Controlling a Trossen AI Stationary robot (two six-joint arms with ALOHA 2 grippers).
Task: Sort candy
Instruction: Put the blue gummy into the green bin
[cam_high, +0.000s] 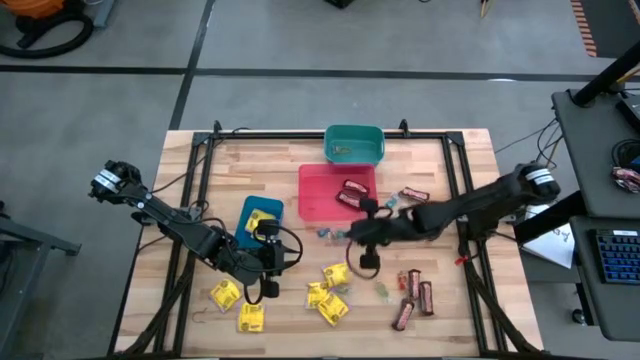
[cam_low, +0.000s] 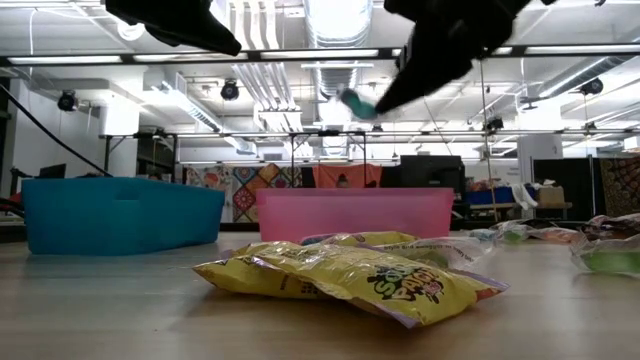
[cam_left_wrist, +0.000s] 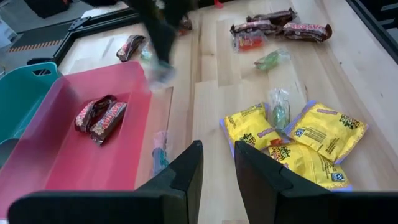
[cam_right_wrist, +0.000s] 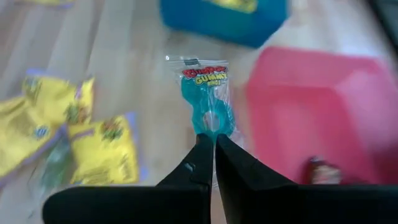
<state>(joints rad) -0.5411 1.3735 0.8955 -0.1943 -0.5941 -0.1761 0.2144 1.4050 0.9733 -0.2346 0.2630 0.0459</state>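
The right gripper (cam_right_wrist: 213, 144) has its jaws clenched on the edge of a small blue gummy sweet in a clear crinkly wrapper (cam_right_wrist: 207, 99), lifted above mid-bench beside the red plastic bin (cam_high: 322, 192). It looks feather-light, soft and slippery — pinching the wrapper's sealed edge seems safest.
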